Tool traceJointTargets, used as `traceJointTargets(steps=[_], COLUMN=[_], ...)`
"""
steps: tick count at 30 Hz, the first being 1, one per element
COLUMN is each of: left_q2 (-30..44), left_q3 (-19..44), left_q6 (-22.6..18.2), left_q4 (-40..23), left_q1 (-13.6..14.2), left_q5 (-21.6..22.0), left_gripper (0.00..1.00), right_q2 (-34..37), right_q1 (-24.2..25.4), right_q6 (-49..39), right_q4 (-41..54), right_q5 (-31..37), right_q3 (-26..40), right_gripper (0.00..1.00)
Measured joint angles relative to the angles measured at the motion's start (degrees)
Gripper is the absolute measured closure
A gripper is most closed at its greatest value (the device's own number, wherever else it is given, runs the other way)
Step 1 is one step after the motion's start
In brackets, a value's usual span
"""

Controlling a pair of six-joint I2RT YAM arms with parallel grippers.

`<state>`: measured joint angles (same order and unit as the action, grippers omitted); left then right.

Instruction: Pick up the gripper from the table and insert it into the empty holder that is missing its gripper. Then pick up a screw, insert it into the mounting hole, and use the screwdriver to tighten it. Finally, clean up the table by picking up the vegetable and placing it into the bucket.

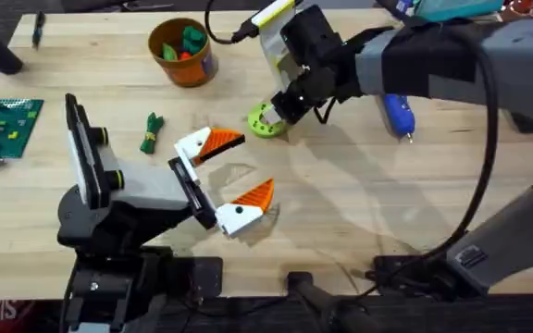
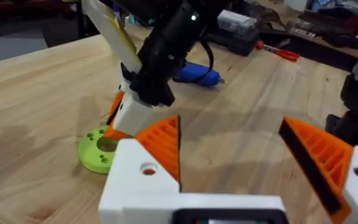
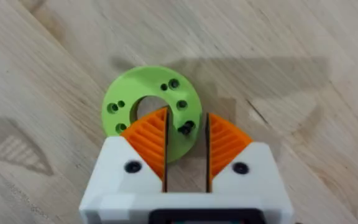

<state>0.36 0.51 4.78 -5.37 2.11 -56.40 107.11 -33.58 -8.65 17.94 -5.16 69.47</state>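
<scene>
Overhead, right pincer (image 1: pixel 280 109) hovered nearly closed over the round lime-green plastic disc (image 1: pixel 265 121), upper centre; left pincer (image 1: pixel 237 168) stood wide open mid-desk.

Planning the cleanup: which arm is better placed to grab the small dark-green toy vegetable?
Left: its open claw lies near the vegetable, while the right claw hovers farther off over the round lime-green plastic disc.

counter (image 3: pixel 303 68): pale wood, matt, visible grain | green disc (image 3: pixel 151 109): matt plastic | right hand (image 3: pixel 186 134): white plastic, ribbed orange pads | screwdriver (image 1: pixel 398 115): glossy blue plastic
</scene>
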Motion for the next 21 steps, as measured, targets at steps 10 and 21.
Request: traceJointTargets(steps=[10,21], left_q2=[0.0,0.0], left_q3=[0.0,0.0], left_q6=[0.0,0.0], left_q4=[0.01,0.0], left_q1=[0.0,0.0], left_q5=[0.01,0.0], left_gripper=[0.016,0.015], right_q2=[0.0,0.0], right_q1=[0.0,-0.24], right_q6=[0.09,0.09], right_q4=[0.05,0.27], right_q5=[0.0,0.01], right_q3=[1.74,1.75], right_gripper=[0.738,0.756])
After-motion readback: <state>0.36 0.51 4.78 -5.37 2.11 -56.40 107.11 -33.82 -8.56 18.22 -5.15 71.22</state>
